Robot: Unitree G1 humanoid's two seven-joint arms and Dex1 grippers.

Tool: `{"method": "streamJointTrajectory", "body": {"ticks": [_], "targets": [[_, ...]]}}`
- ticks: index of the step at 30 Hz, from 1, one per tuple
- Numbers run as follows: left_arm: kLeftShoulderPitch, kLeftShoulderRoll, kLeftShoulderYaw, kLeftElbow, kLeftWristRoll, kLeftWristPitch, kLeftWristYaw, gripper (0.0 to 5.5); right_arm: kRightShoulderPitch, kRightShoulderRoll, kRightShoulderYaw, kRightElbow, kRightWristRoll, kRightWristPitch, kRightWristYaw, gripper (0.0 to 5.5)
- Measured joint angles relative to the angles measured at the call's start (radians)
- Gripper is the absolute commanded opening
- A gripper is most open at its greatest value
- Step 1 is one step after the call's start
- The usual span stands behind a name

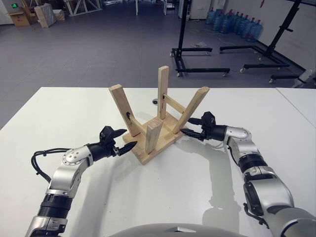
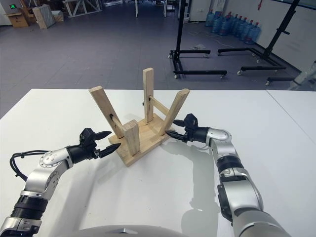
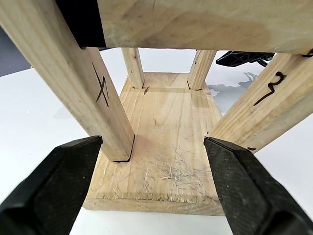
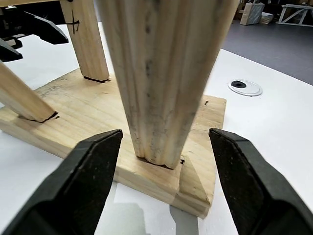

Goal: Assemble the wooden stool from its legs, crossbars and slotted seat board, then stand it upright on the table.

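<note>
The wooden stool point(image 1: 159, 116) stands upside down mid-table, its seat board point(image 1: 165, 142) flat on the surface and all legs pointing up, with a crossbar point(image 1: 174, 103) between the far legs. My left gripper point(image 1: 128, 138) is open at the board's left corner; the left wrist view has its fingers point(image 3: 54, 188) on either side of the board's edge point(image 3: 161, 196), below a marked leg point(image 3: 83, 93). My right gripper point(image 1: 187, 126) is open at the right leg's base; that leg point(image 4: 161, 73) stands between the jaws without touching them.
The white table point(image 1: 163, 197) has free room all around the stool. A round cable grommet point(image 4: 245, 87) sits just behind it. A second table point(image 1: 302, 101) adjoins on the right. Black wheeled stands point(image 1: 200, 64) and water bottles point(image 1: 237, 22) are on the floor beyond.
</note>
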Motion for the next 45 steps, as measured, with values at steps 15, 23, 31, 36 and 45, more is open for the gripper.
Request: {"method": "streamJointTrajectory", "body": {"ticks": [15, 23, 31, 36, 45], "targets": [[0.019, 0.057, 0.039, 0.16, 0.078, -0.076, 0.017, 3.81, 0.406, -0.041, 0.059, -0.678, 0.082, 0.205, 0.12, 3.28], [-0.002, 0.13, -0.001, 0.203, 0.119, -0.201, -0.114, 3.81, 0.44, -0.059, 0.067, -0.741, 0.083, 0.242, 0.062, 3.28], [-0.154, 0.053, -0.033, 0.317, 0.012, -0.27, -0.332, 3.81, 0.397, -0.066, 0.077, -0.674, 0.07, 0.216, 0.054, 3.28], [-0.172, 0.059, -0.048, 0.361, 0.014, -0.284, -0.413, 3.81, 0.393, -0.066, 0.087, -0.667, 0.063, 0.186, 0.063, 3.28], [-0.203, 0.034, -0.074, 0.466, 0.075, -0.334, -0.415, 3.81, 0.354, -0.053, 0.088, -0.596, 0.072, 0.163, 0.101, 3.28]]}}
